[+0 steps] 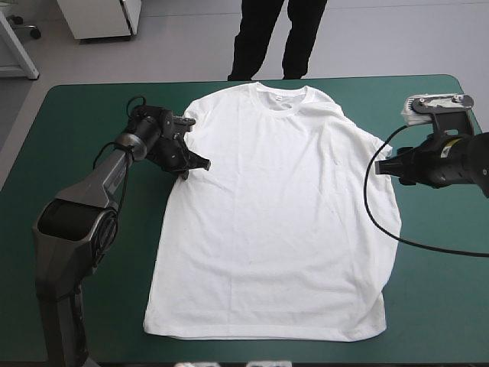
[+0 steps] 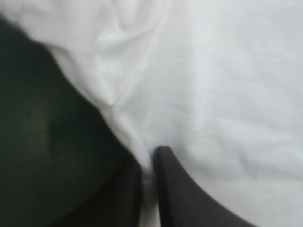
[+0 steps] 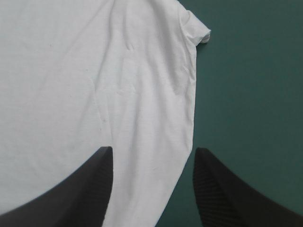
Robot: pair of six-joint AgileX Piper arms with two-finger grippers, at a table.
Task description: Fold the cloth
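A: Left gripper [image 2: 149,156] fingers pinched the T-shirt [image 1: 267,214] edge; right gripper [image 3: 154,151] fingers stood apart over its other side.

B: T-shirt lay flat, middle of table [image 1: 76,115], collar toward far edge. Left hold seemed thin; a lone pull might slip, skewing the fold.

The T-shirt [image 1: 275,214] is soft white cloth, matt, with shallow creases and stitched seams. Around the T-shirt, the table [image 1: 69,122] has a smooth, matt teal-green cover [image 3: 251,94]. At the T-shirt's edge, the right claw [image 3: 154,150] has black fingers [image 3: 222,194], matt and plastic-looking, with finely ribbed faces.
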